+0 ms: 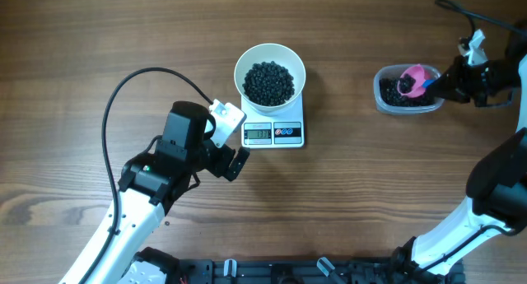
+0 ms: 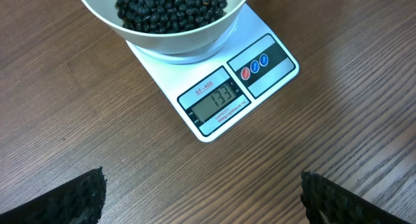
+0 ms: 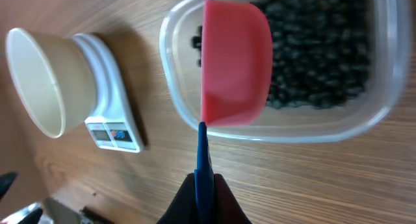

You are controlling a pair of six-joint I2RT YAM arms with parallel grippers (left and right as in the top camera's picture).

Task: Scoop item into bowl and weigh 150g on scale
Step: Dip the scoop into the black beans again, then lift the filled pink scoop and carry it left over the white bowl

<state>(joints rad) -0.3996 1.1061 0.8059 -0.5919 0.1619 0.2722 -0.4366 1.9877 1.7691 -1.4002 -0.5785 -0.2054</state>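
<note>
The white bowl (image 1: 269, 47) stands on the scale (image 1: 276, 134) with a heap of black beans (image 1: 268, 82) in it. In the left wrist view the bowl (image 2: 175, 42) and its beans (image 2: 172, 6) fill the top, and the scale (image 2: 240, 81) display reads 133. My left gripper (image 2: 203, 182) is open over bare wood in front of the scale, holding nothing. My right gripper (image 3: 205, 178) is shut on the blue handle (image 3: 203, 152) of a pink scoop (image 3: 235, 62). The scoop hangs over a clear tub (image 3: 279, 130) of more beans (image 3: 318, 62).
The clear tub (image 1: 380, 99) sits to the right of the scale, near the right arm (image 1: 494, 202). A black cable (image 1: 132, 82) loops over the table to the left of the bowl. The left arm (image 1: 140, 210) reaches in from the front left.
</note>
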